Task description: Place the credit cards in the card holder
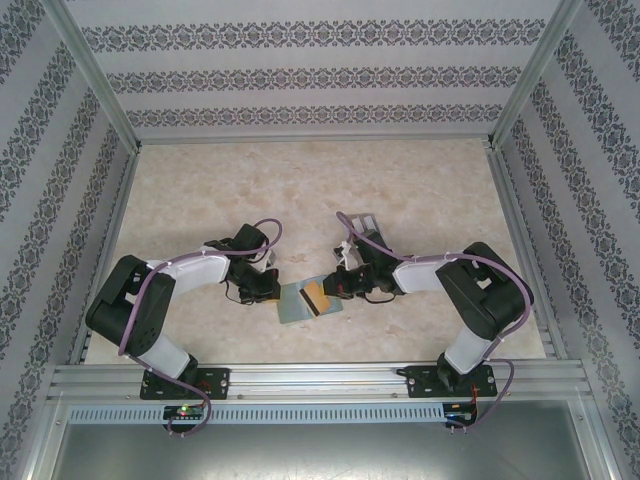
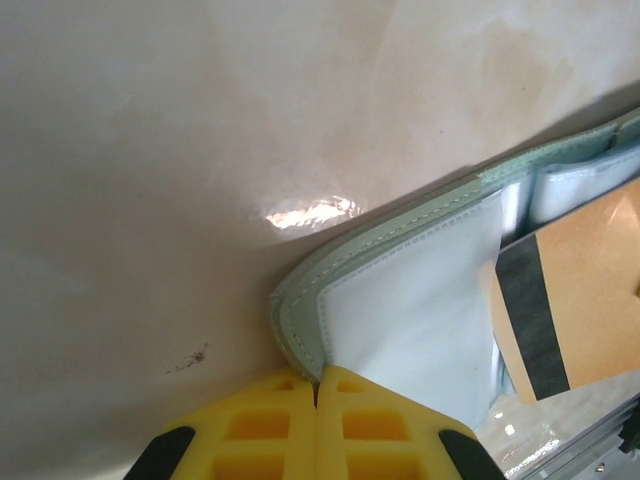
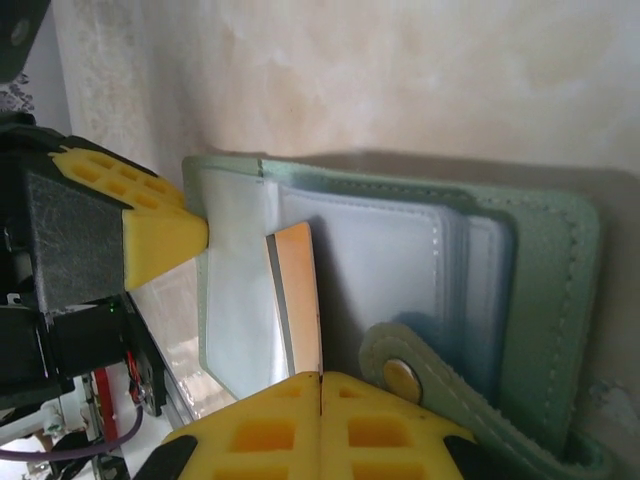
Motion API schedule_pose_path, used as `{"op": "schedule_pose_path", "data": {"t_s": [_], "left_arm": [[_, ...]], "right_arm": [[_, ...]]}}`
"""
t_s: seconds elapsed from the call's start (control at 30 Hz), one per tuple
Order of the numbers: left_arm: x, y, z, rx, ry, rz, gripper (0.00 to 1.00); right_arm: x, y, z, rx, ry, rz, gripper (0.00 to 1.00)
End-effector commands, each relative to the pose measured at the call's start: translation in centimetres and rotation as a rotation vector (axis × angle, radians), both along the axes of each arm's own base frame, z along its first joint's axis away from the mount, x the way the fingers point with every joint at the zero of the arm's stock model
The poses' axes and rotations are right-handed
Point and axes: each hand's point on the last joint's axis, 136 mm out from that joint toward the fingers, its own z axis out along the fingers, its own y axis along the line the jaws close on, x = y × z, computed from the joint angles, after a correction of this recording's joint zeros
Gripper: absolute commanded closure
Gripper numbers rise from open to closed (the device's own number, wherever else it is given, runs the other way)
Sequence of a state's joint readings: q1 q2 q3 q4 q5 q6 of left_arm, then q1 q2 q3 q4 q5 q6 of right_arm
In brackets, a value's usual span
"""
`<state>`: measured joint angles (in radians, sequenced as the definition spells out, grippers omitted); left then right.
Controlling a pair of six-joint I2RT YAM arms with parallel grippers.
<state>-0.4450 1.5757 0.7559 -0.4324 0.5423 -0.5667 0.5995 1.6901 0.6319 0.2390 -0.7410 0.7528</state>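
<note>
sage-green card holder [image 3: 560, 270] in matt, fine-grained, stitched leather-like skin, pale inner pockets [image 3: 370, 260] of smooth, faintly shiny plastic, brassy metal snap [image 3: 402, 378], tan-orange card [image 2: 585, 290] in smooth plastic, glossy stone-look desk [image 2: 200, 150], left tool [image 2: 316, 400] and right tool [image 3: 320, 400] tipped in matt yellow plastic

The card holder [image 3: 540, 260] is showing sage green with paler stitching, its inner pockets looking pale bluish-white. The credit card [image 2: 580, 290] is showing tan-orange, crossed by a black stripe. A brass-coloured snap [image 3: 402, 378] is gleaming on the green tab. The left gripper [image 2: 317, 385] and the right gripper [image 3: 320, 385] are showing bright yellow pads on black. The arms [image 1: 190, 270] are showing black and white, with purple cables. The table [image 1: 400, 190] is looking mottled cream-beige; the far and side walls [image 1: 300, 75] are carrying grey floral bands on white.
</note>
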Motion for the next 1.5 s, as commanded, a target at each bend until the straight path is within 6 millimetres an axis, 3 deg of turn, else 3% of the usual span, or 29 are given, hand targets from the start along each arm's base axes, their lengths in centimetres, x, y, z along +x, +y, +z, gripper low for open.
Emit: {"op": "schedule_pose_path", "data": {"t_s": [0.0, 0.43, 0.57, 0.9, 1.13, 1.47], "left_arm": [[-0.2, 0.2, -0.9, 0.01, 0.012, -0.019, 1.0], [-0.5, 0.4, -0.4, 0.013, 0.007, -0.021, 1.0], [-0.6, 0.3, 0.2, -0.003, -0.003, -0.009, 1.0], [-1.4, 0.2, -0.2, -0.034, 0.007, 0.013, 1.0], [-1.8, 0.2, -0.6, -0.04, 0.019, 0.016, 1.0], [-1.5, 0.5, 0.0, -0.029, 0.0, 0.028, 0.99]], "right_arm": [[0.2, 0.7, -0.4, -0.018, -0.018, -0.041, 0.95], [0.2, 0.7, -1.1, -0.089, -0.073, -0.163, 0.87], [-0.1, 0.6, -1.4, -0.101, -0.069, -0.198, 0.95], [-0.2, 1.5, -1.3, -0.137, -0.149, -0.289, 0.98], [-1.9, 3.6, -2.3, -0.12, -0.127, -0.243, 0.84], [-2.5, 1.6, -1.1, -0.211, -0.201, -0.208, 0.79]]}}
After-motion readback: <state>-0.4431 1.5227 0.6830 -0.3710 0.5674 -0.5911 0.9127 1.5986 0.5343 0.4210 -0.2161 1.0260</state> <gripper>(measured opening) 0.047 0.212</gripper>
